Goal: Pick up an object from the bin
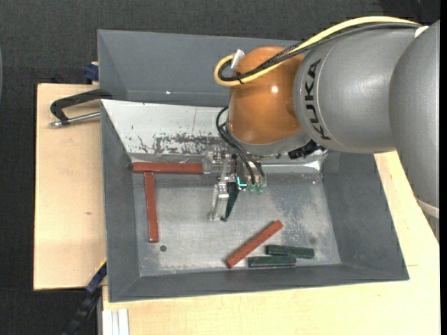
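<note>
Cables, an orange cover and the thick grey arm hide much of the bin's point(119, 208) upper right, so the far corner of the floor and the top of the gripper point(223, 206) cannot be seen. The gripper hangs over bare floor near the middle of the bin. Whether it is apart, together or clamped on something cannot be told from this angle.

A dark green strip point(230, 202) stands nearly upright at the gripper's tip, leaning a little to the left at its lower end. It is narrow and dark, the same colour as the green sticks on the floor. It may be a stick of that kind lifted off the floor, but it could equally be part of the tool.

A red-brown stick point(167, 167) lies flat along the back of the floor, and its right end runs in beside the wrist, where it is hard to follow. A second red-brown stick point(151, 206) lies at a right angle to it down the left side, their ends close together. A third red-brown stick point(253, 243) lies on a slant toward the front, below and right of the gripper and apart from it. Just beside its lower end lie two dark green sticks point(281, 255), side by side and nearly parallel. A small dark speck point(163, 248) sits near the lower end of the left stick, too small to identify.
</note>
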Robot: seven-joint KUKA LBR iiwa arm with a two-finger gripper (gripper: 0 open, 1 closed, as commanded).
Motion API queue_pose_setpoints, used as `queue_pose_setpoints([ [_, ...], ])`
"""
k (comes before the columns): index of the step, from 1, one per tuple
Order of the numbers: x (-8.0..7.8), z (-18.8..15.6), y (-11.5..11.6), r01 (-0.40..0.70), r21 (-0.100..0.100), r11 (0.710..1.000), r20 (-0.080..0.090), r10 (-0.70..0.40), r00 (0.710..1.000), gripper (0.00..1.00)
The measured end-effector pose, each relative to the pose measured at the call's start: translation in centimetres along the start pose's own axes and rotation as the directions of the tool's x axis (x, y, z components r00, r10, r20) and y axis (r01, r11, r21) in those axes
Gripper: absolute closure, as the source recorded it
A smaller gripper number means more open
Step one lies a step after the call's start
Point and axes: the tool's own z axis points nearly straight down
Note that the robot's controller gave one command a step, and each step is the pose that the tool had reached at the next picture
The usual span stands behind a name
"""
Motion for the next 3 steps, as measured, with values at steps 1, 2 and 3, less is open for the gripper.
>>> queue_pose_setpoints([
  [1, -0.2, -0.5, -0.1, -0.001, -0.001, 1.000, 0.009, 0.001, 1.000, 0.00],
  [2, 0.3, 0.7, -4.1, 0.087, -0.001, 0.996, 0.009, -0.087, 0.996, 0.00],
  [3, -0.8, 4.1, -7.0, 0.325, 0.003, 0.946, 0.010, -0.325, 0.946, 0.00],
])
